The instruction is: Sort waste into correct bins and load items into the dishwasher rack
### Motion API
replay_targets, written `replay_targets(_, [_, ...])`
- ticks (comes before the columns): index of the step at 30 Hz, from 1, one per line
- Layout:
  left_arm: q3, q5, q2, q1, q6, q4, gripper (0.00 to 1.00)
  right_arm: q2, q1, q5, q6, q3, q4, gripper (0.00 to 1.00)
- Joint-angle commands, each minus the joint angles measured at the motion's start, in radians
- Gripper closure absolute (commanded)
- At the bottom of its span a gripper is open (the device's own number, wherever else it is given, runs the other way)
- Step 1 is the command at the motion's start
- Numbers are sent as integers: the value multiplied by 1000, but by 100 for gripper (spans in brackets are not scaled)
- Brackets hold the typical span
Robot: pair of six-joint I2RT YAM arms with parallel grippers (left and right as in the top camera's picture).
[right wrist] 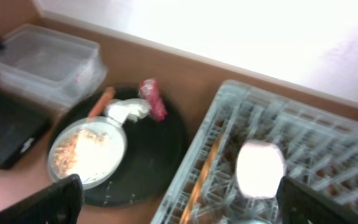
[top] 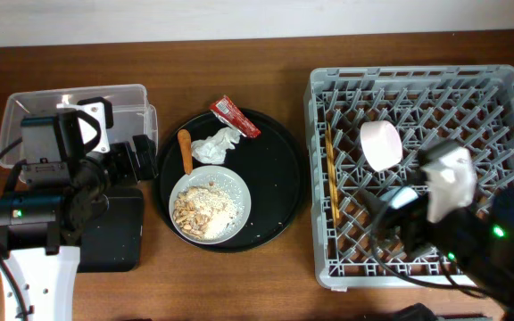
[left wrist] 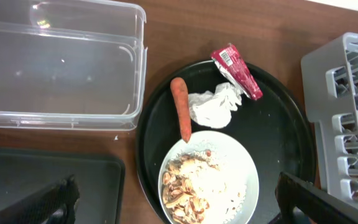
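Observation:
A pale plate [top: 238, 194] with beige food scraps [top: 202, 210] sits on the round black tray, beside an orange carrot stick [top: 185, 152], a crumpled tissue [top: 217, 145] and a red wrapper [top: 235, 117]. The grey dishwasher rack [top: 507, 107] holds a white bowl [top: 381, 144] and wooden chopsticks [top: 331, 174]. The clear tub [top: 123, 96] and shallow black tray [top: 119, 236] lie at the left. My left gripper [left wrist: 185, 205] is open and empty to the left of the plate [left wrist: 244, 180]. My right gripper [right wrist: 179, 202] is open and empty over the rack. The blue cup is partly visible in the rack.
The large round black tray [top: 279, 183] lies between the bins and the rack. The left arm's body [top: 43, 214] covers part of the black tray and tub. The right arm [top: 471, 223] covers the rack's front right. Bare wooden table [top: 239, 285] shows at the front.

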State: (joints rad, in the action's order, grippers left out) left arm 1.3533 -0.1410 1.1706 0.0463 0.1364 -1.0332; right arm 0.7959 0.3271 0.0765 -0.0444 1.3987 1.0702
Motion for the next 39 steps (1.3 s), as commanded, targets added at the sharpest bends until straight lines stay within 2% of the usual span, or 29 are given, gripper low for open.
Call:
replay_targets(1, [10,8,-3,2,8,2,1,-122,-197,26,-30,-226,-129,2])
replay_targets(3, [10,8,-3,2,8,2,1,-242,-279,47,-30,-463,-282,2])
replay_targets(10, [10,8,-3,2,8,2,1,-663,-295,56,-26,-1086,-740,2])
replay_targets(13, [10,8,-3,2,8,2,1,-796,-295,56,-26,-1270,-874,2])
replay_targets(15, [10,8,-3,2,8,2,1,-793,-295,78,-26,-1374,-1006,2])
replay_targets(30, [10,-3,-3,2,11,3,0,-790,-295,85,-27,-1393,-1009,2])
replay_targets(31, [10,-127,-3,2,46,2,1,-790,-295,85,-27,-1393,-1009,2])
replay_targets(32, [10,-184,-3,2,47,-3,1,-790,-295,86,-27,-1393,-1009,2])
replay_targets(34, [-4,-204,12,-12,118,113,1,-790,-295,85,-27,-1393,-1008,2])
replay_targets(36, [-9,-200,85,-77,117,202,1,-790,-295,85,-27,-1393,-1009,2])
replay_targets(37, [-9,-176,177,-154,117,255,6,-790,-295,85,-27,-1393,-1008,2])
replay_targets(39, [-9,-23,341,-284,117,352,10,-790,-295,85,-27,-1393,-1008,2])
